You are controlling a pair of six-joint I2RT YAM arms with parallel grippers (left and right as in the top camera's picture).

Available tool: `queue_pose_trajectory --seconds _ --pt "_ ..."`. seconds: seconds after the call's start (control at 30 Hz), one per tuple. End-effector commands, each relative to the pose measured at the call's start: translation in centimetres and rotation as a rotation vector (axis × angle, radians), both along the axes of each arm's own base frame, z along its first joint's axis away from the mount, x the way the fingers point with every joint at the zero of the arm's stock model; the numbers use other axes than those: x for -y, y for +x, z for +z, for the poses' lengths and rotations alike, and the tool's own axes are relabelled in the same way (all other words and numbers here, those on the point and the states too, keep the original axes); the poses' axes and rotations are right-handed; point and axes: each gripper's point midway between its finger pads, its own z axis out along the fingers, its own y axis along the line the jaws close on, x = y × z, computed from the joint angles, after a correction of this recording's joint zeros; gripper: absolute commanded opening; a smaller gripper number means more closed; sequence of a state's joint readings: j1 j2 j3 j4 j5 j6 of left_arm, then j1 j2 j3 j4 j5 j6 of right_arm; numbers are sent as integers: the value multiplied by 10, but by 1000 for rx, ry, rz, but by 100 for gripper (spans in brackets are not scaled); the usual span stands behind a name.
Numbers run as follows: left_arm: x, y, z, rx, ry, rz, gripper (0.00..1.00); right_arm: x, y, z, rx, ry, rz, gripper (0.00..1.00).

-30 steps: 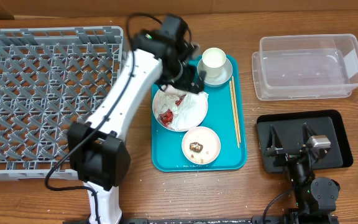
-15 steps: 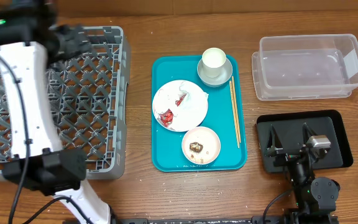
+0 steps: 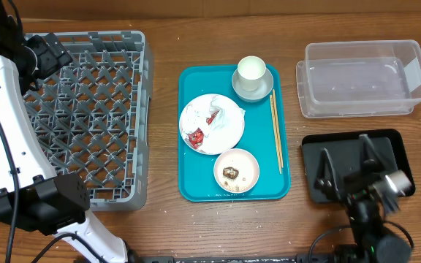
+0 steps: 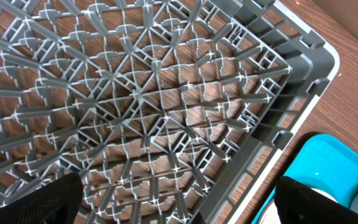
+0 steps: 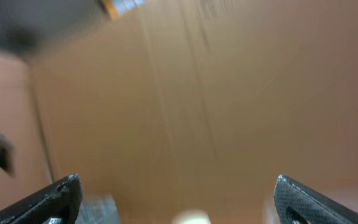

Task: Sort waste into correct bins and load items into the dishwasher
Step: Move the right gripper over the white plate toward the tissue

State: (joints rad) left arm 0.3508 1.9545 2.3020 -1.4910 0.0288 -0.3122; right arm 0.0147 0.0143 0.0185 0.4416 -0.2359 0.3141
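Observation:
The grey dish rack [image 3: 86, 117] fills the left side. My left gripper [image 3: 44, 54] is open and empty above its far left part; in the left wrist view [image 4: 179, 208] the rack's lattice [image 4: 142, 106] lies below the fingers. The teal tray [image 3: 196, 186] holds a white cup [image 3: 251, 69] on a saucer [image 3: 265, 90], a large plate [image 3: 229, 135] with the crumpled napkin [image 3: 222, 112] and red wrapper [image 3: 194, 136], a small dish [image 3: 245, 169] with a brown food bit, and chopsticks [image 3: 275, 131]. My right gripper [image 3: 349, 157] is open over the black tray [image 3: 400, 157]; its wrist view [image 5: 179, 202] is blurred.
The clear tub [image 3: 364, 77] stands at the back right, behind the black tray. A corner of the teal tray [image 4: 328, 162] shows in the left wrist view. Bare wooden table lies between the rack and the teal tray.
My left arm has swung from the plate on the teal tray to the far left over the rack, empty. The right arm has started moving and looks blurred.

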Motion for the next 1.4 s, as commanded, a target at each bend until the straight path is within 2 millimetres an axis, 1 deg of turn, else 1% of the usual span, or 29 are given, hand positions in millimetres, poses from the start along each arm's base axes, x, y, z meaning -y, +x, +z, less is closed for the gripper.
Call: queue_pose_trajectory --seconds 0.0,0.07,0.1,0.13,0.17,0.23,0.3,0.37,0.4,0.43,0.5,0.53,0.6,0.67,0.73,0.77,0.83,0.9,0.93,0.97,1.0,1.07,1.13,1.17,1.2,1.27,1.33,1.37 --pt "3 3 5 19 -11 -1 100 0 -28 38 186 55 35 100" --pt "3 3 5 20 -11 -1 100 11 -53 73 345 93 -9 100" --pt "3 3 5 19 -10 -1 100 12 -65 92 406 91 -16 100" --pt "3 3 5 19 -11 -1 100 11 -72 107 432 85 -14 100" --pt "3 3 5 19 -11 -1 100 7 -75 122 437 61 2 100" --pt "3 3 5 19 -11 -1 100 -14 -72 148 407 -75 51 100" --pt "3 3 5 20 -11 -1 100 -41 -52 169 288 -235 151 100" --pt "3 3 5 20 -11 -1 100 -60 -29 177 138 -324 263 100" --pt "3 3 5 19 -11 -1 100 -70 -12 178 24 -356 336 100" --pt "3 3 5 20 -11 -1 100 -75 0 177 -62 -370 385 100" --pt "3 3 5 19 -11 -1 100 -85 32 169 -271 -385 479 100" --pt "3 3 5 19 -11 -1 100 -90 49 162 -382 -384 526 100" --pt "3 3 5 19 -11 -1 100 -103 75 150 -541 -364 613 100" --pt "3 3 5 20 -11 -1 100 -120 96 140 -655 -316 731 100" --pt "3 3 5 19 -10 -1 100 -136 116 127 -767 -220 862 100" --pt "3 3 5 19 -11 -1 100 -142 125 115 -850 -151 929 100" --pt "3 3 5 19 -11 -1 100 -149 145 87 -1011 -19 1000 100" --pt "3 3 5 20 -11 -1 100 -155 174 53 -1126 65 1005 100" --pt "3 3 5 19 -11 -1 100 -157 180 41 -1158 77 1000 100" --pt "3 3 5 19 -11 -1 100 -164 190 20 -1212 87 990 100" --pt "3 3 5 20 -11 -1 100 -168 197 2 -1258 92 968 100" --pt "3 3 5 20 -11 -1 100 -182 208 -48 -1387 72 855 100" --pt "3 3 5 20 -11 -1 100 -190 214 -93 -1508 29 657 100" --pt "3 3 5 19 -11 -1 100 -192 216 -112 -1549 -2 546 100" --pt "3 3 5 20 -11 -1 100 -194 217 -127 -1571 -38 438 98" --pt "3 3 5 20 -10 -1 100 -200 217 -151 -1583 -101 240 90" --pt "3 3 5 19 -11 -1 100 -210 212 -166 -1580 -134 104 81" --pt "3 3 5 19 -11 -1 100 -216 209 -172 -1578 -145 62 77"
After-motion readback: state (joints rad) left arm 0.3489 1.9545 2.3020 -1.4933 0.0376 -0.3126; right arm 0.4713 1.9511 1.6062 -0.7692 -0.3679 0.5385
